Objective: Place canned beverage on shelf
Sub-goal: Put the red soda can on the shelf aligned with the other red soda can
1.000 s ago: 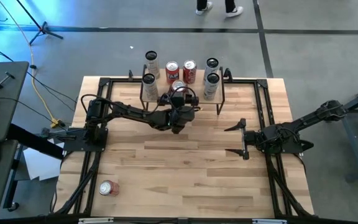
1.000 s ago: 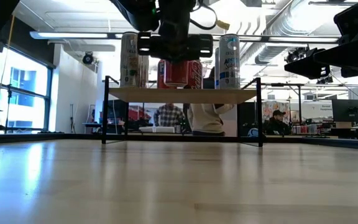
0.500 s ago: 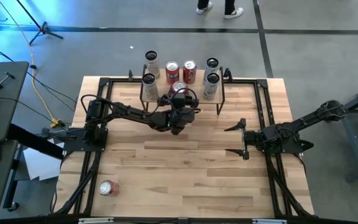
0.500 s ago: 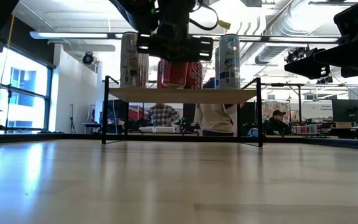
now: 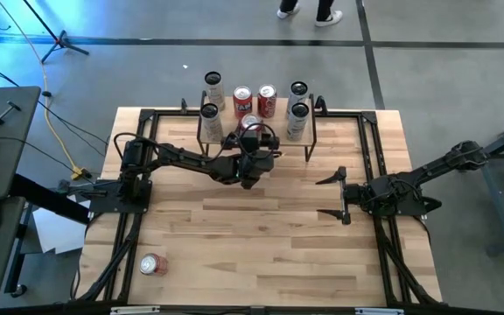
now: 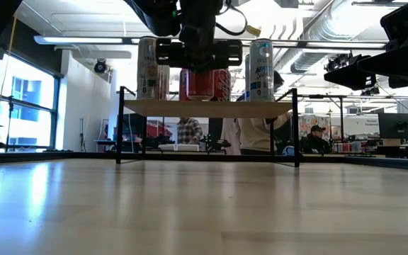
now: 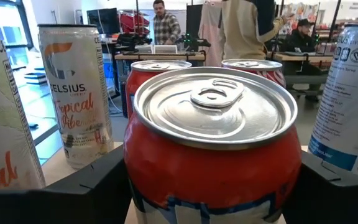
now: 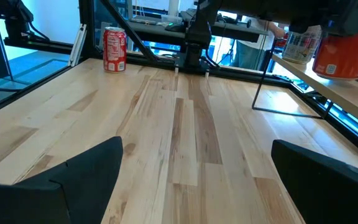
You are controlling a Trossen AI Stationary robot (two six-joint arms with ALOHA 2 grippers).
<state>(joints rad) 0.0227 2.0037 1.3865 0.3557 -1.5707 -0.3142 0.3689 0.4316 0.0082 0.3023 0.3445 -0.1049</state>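
A red can (image 7: 213,155) stands upright on the shelf (image 6: 207,107), a light board on thin black legs at the table's far side (image 5: 280,133). My left gripper (image 5: 251,131) reaches level to it, and its dark fingers (image 7: 73,193) stand close on either side of the can's upper body, a little open. Several other cans share the board: tall white ones (image 7: 74,93) and two red ones (image 7: 157,68) behind. My right gripper (image 5: 332,194) waits open over the table's right half, with nothing between its fingers. My left gripper has one finger (image 7: 328,193) on each side of the can's upper wall, coming in level from the table's near side. Whether the fingers touch the wall I cannot tell. The can stands upright with its base on the board.
Another red can (image 5: 152,264) stands on the table near its front left corner, also in the right wrist view (image 8: 115,48). Black rails (image 5: 138,175) frame the tabletop. Bare wood lies between the shelf and the near edge. People stand in the room beyond.
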